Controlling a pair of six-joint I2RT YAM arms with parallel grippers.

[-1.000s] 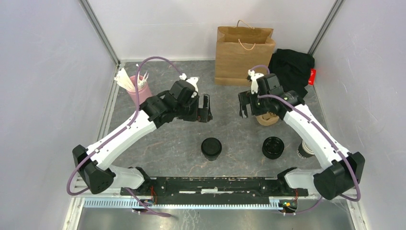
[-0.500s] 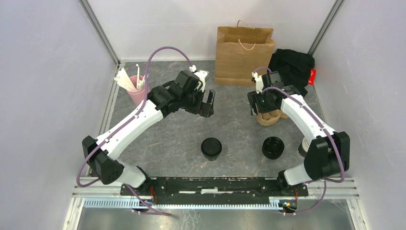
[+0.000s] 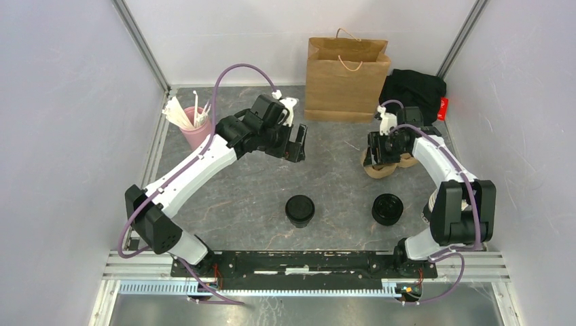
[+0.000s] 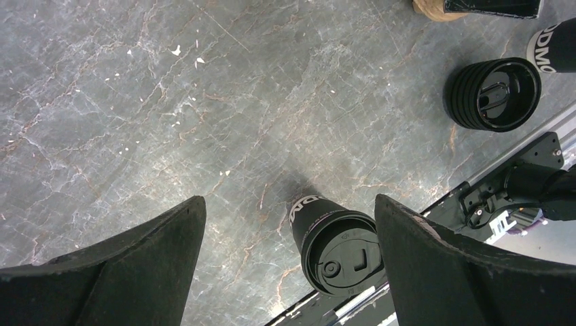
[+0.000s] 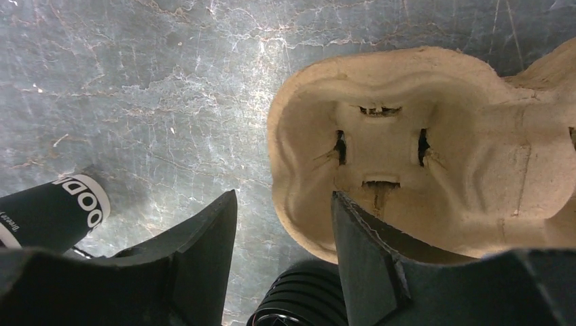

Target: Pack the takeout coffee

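Note:
The takeout coffee [image 3: 299, 210], a dark cup with a black dome lid, stands upright at the near middle of the table. It shows in the left wrist view [image 4: 336, 241], and its dark side shows in the right wrist view [image 5: 54, 214]. My left gripper [image 3: 295, 142] is open and empty, high above the table and well behind the cup; its own view [image 4: 289, 200] shows it open. My right gripper [image 3: 379, 151] is open and low over the left end of the tan pulp cup carrier [image 3: 386, 167]. In its own view [image 5: 284, 197] one finger is over the carrier [image 5: 407, 163] and the other is outside its rim.
A brown paper bag [image 3: 346, 78] stands at the back. A black cloth [image 3: 411, 88] lies beside it. A stack of black lids [image 3: 387, 209] sits near right. A stack of cups [image 3: 428, 212] is partly hidden by the right arm. A pink utensil cup [image 3: 195, 129] stands at the left.
My right gripper has moved right and now hangs over the carrier's left end. My left gripper has shifted a little back. The cup and the lids have not moved.

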